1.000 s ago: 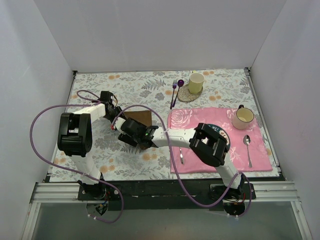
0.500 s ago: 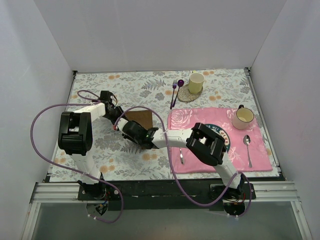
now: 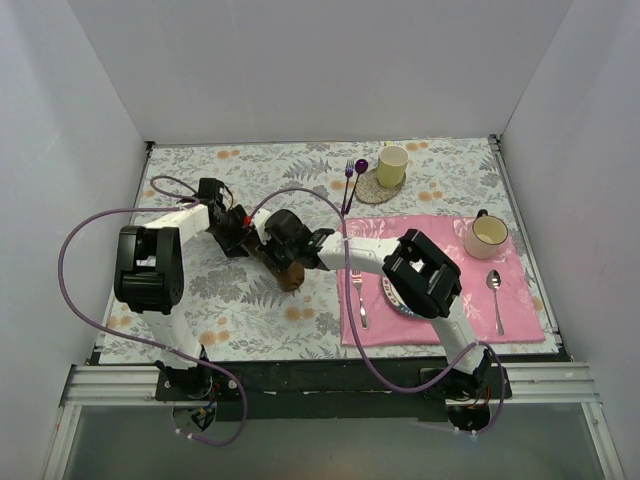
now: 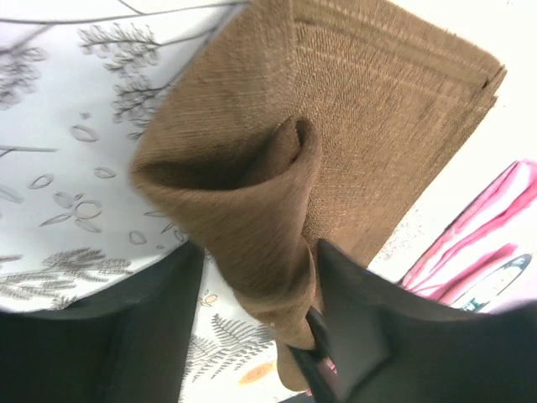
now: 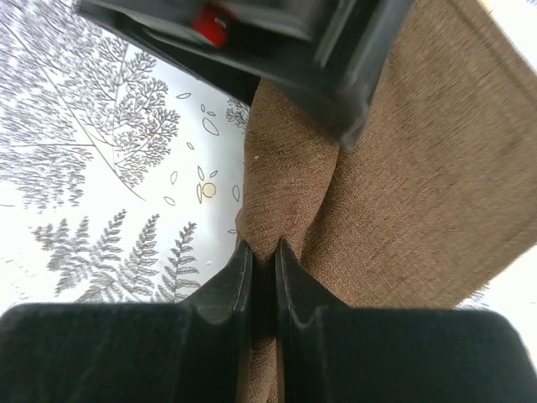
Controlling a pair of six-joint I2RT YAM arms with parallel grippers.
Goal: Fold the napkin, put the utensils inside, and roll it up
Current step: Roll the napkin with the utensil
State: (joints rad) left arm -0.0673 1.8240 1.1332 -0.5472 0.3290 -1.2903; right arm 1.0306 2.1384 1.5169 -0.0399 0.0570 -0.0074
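Note:
The napkin [image 3: 288,276], a dark brown cloth, is bunched on the floral tablecloth between both grippers, mostly hidden under them from above. In the right wrist view my right gripper [image 5: 263,252] is shut on a pinched ridge of the napkin [image 5: 436,168]. In the left wrist view a rolled fold of the napkin [image 4: 377,101] lies between the jaws of my left gripper [image 4: 260,252], which stand wide apart, open. From above, the left gripper [image 3: 240,236] faces the right gripper [image 3: 268,250] closely. A purple fork and spoon [image 3: 350,180] lie at the back. A metal fork [image 3: 358,298] and spoon [image 3: 495,290] lie on the pink placemat [image 3: 520,310].
A yellow cup [image 3: 392,165] stands on a round coaster at the back. A mug [image 3: 487,236] sits on the pink mat's far right corner. A plate [image 3: 392,296] is partly hidden under my right arm. White walls close in three sides.
The right gripper has turned and closed on the napkin. The left gripper has opened. The napkin, flat before, is now bunched up between them.

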